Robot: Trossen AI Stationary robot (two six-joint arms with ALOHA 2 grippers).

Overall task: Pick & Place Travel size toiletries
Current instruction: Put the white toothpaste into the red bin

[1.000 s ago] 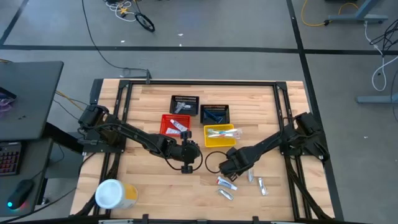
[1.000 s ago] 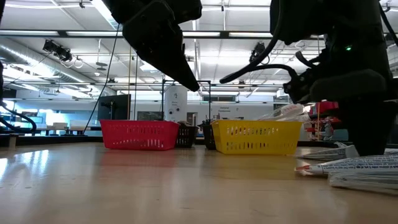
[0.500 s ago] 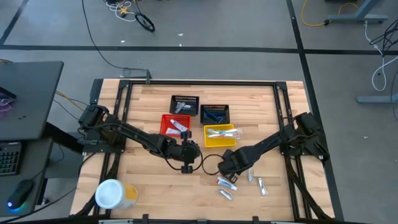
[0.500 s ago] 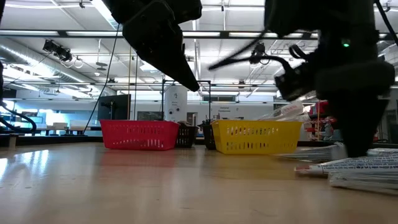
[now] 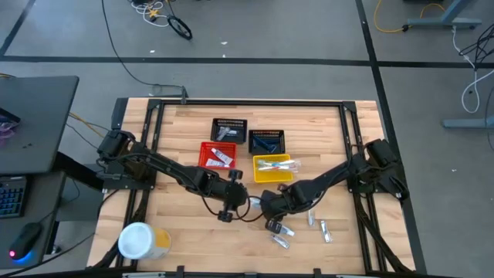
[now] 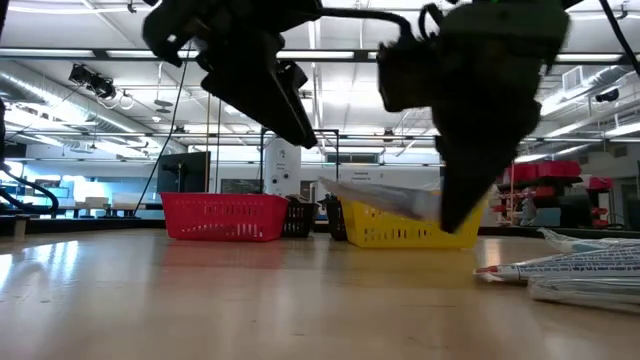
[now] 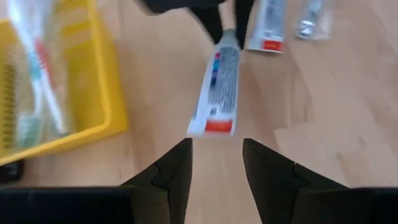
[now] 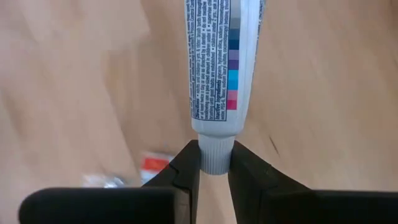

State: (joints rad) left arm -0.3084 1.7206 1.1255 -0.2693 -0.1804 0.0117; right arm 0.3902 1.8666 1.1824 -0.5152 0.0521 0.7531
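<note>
Between our right pincer [image 8: 214,163] fingers sits a toothpaste tube [image 8: 219,68], pinched at the cap, mid-carry above the tabletop [image 5: 177,224]. Left pincer [image 7: 216,163] waits narrowly open just ahead; next we probably need a handover or basket drop.

This is a robotics lab or industrial research workshop. A butcher-block table [image 5: 193,224] stands framed by black metal rails [image 5: 247,103] on a grey concrete floor [image 5: 255,31] marked with dark tape lines, and loose cables [image 5: 158,11] trail across that floor at 11 o'clock from the table. At 9 o'clock sits a dark desk [image 5: 31,123] with a keyboard [image 5: 9,197] and mouse [image 5: 23,239]. The low view looks into a large open hall with exposed ceiling ducts [image 6: 60,75], long strip lights [image 6: 180,25], and distant workbenches [image 6: 90,205] and red equipment [image 6: 545,172].
</note>
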